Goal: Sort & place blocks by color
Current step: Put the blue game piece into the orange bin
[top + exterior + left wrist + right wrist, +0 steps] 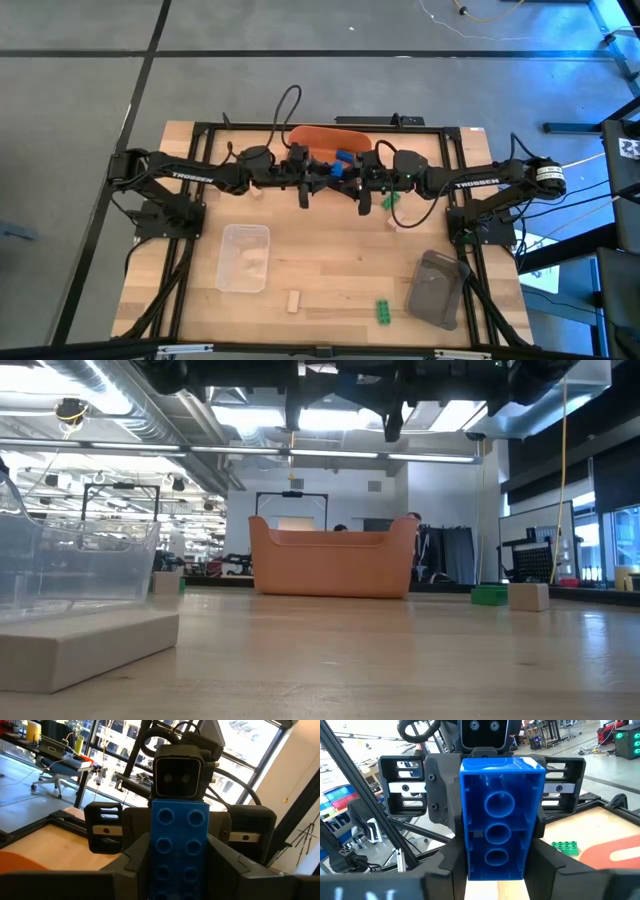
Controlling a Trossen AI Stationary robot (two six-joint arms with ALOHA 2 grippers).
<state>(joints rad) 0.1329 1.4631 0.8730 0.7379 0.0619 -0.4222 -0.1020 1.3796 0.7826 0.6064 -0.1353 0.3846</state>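
A blue block [343,160] hangs in the air beside the orange bin [330,135] at the table's far edge, between my two grippers, which face each other. My left gripper [325,172] comes from the left and is shut on it. My right gripper [362,175] comes from the right and is shut on it too. The block's studded face [179,835] looks toward my left arm, its hollow underside [499,825] toward my right arm. Loose green blocks [382,312] [390,200] and tan blocks [293,301] [392,225] lie flat on the table. My left gripper pinches the blue block's two long sides [154,865] between its two fingers, coming level from the table's left. The block stands up past the fingers, lifted clear of the table. My right gripper pinches the same block's two long sides [468,860] between its two fingers, coming level from the table's right. The block's hollow underside faces this wrist, and its upper end [500,766] rises above the fingers.
A clear tray [244,258] stands left of the table's middle, a grey tray [437,288] at the near right. Another tan block [257,193] lies under my left arm. Black frame rails [300,127] border the table.
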